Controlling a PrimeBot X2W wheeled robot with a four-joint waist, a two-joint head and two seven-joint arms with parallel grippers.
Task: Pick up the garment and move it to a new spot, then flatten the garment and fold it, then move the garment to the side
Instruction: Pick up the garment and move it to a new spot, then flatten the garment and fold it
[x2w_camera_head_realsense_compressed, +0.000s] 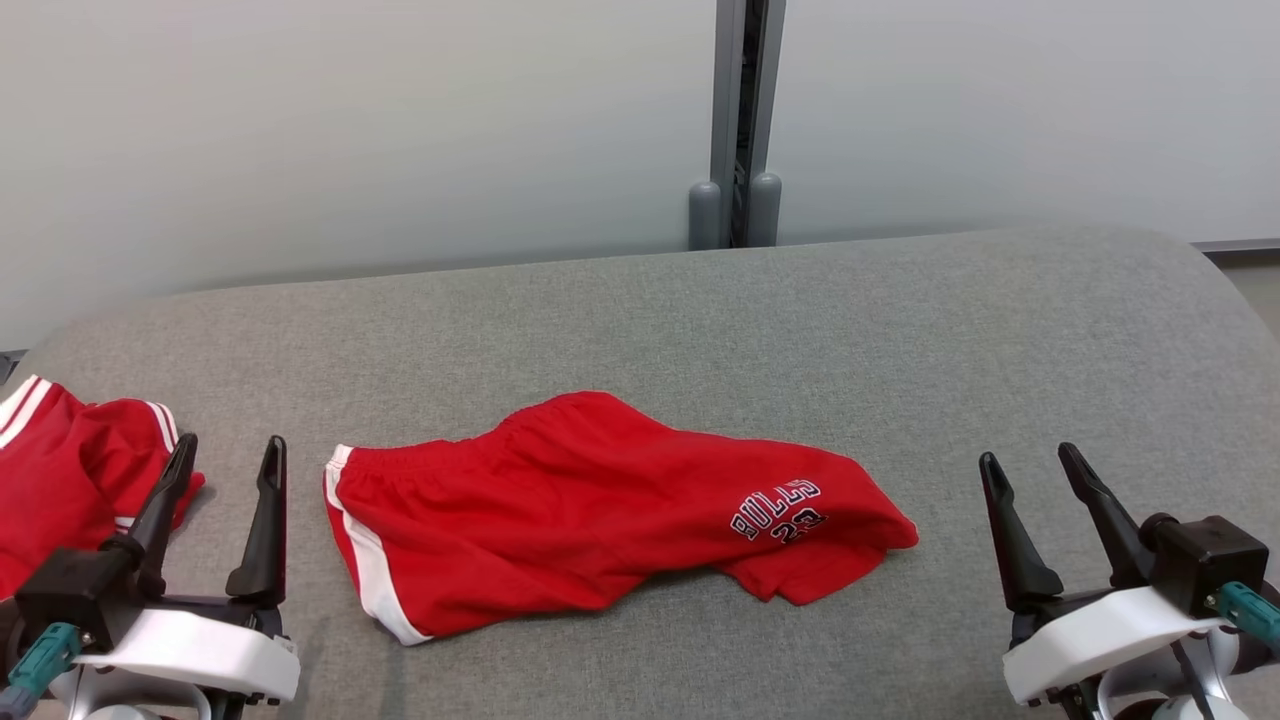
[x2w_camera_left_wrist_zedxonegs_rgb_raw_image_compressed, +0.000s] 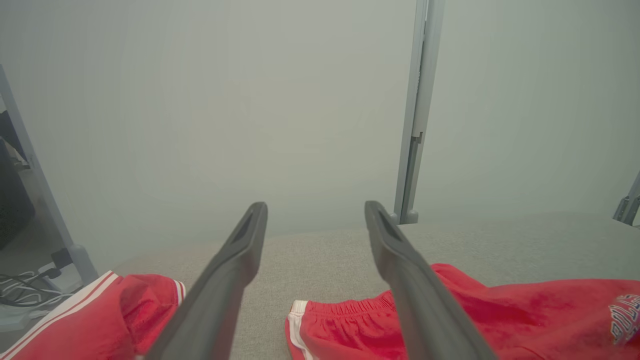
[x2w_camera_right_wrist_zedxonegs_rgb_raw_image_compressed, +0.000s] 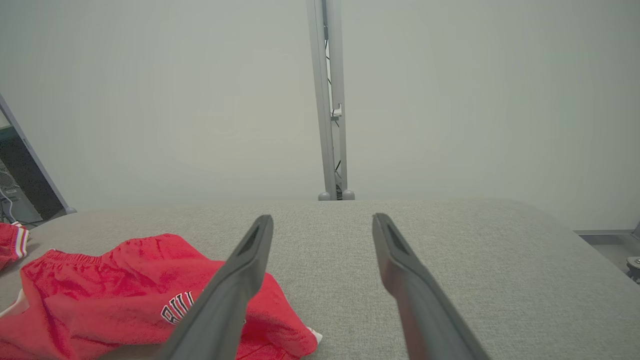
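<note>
Shorts (x2w_camera_head_realsense_compressed: 600, 510): red cloth, soft-looking, matt, fine grainy knit in wrist views. Side trim white, smoother. Waistband gathered, elastic-type. Lettering flat, dark w/ white edging; print or stitch, can't tell.

Second garment (x2w_camera_head_realsense_compressed: 60, 470): similar red cloth, white stripe trim, matt.

Table cover (x2w_camera_head_realsense_compressed: 900, 350): grey woven fabric, coarse heathered weave, matt.

Left gripper (x2w_camera_head_realsense_compressed: 231, 443) & right gripper (x2w_camera_head_realsense_compressed: 1029, 455): fingers dark, plastic-looking, smooth, matt. Housings white moulded plastic, semi-gloss. Teal plugs (x2w_camera_head_realsense_compressed: 45, 650) at wrists, plastic, slight shine.

Post (x2w_camera_head_realsense_compressed: 740, 120): grey metal, satin finish.

Wall panels (x2w_camera_head_realsense_compressed: 350, 150): pale, smooth, matt.
</note>
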